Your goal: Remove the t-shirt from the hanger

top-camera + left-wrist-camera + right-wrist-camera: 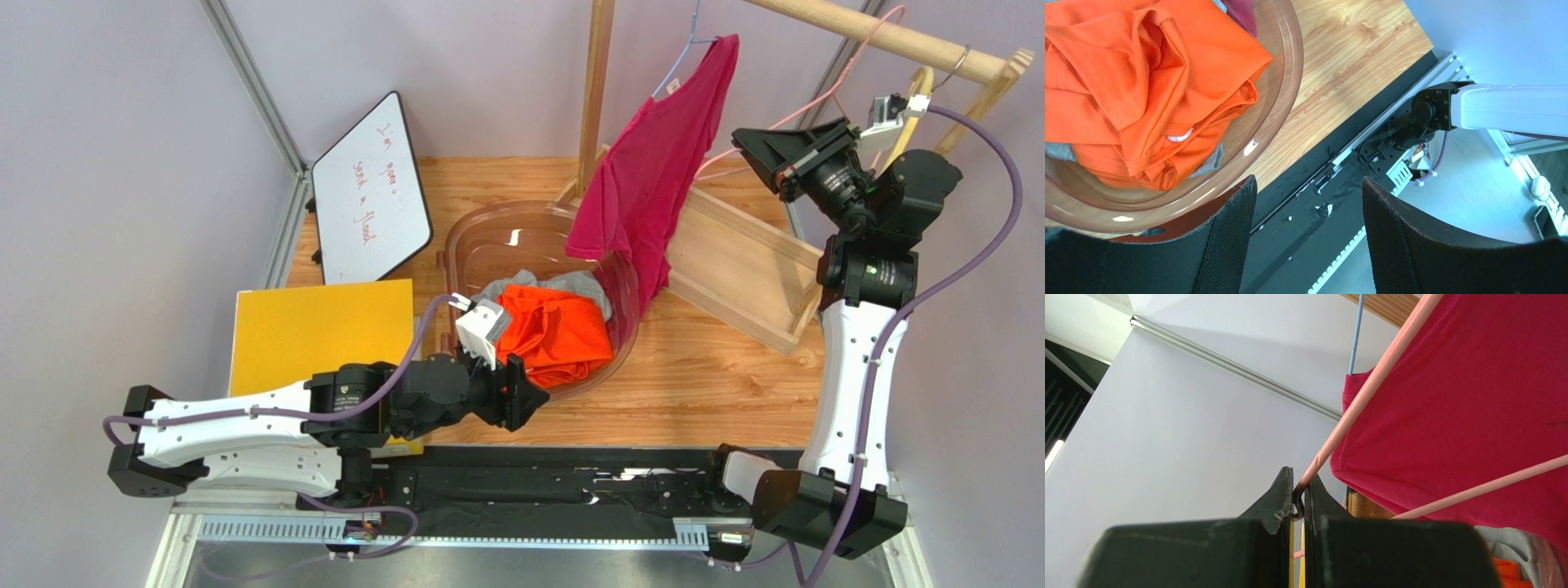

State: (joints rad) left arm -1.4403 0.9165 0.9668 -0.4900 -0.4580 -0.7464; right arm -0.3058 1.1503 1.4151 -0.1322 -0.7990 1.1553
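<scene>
The left pincer (1308, 195) gapes wide beside the clear tub (1289, 73) on the counter (1352, 55). Farther back, the right pincer (1300, 493) is clamped on the pink hanger (1376, 380), a grip only its wrist view shows. The red t-shirt (650, 184) hangs draped from a separate light-blue hanger.

Bright, even light; sharp frames

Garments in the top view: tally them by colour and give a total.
Red shirt: 1
Orange garment: 1
Grey garment: 1
Total: 3
</scene>
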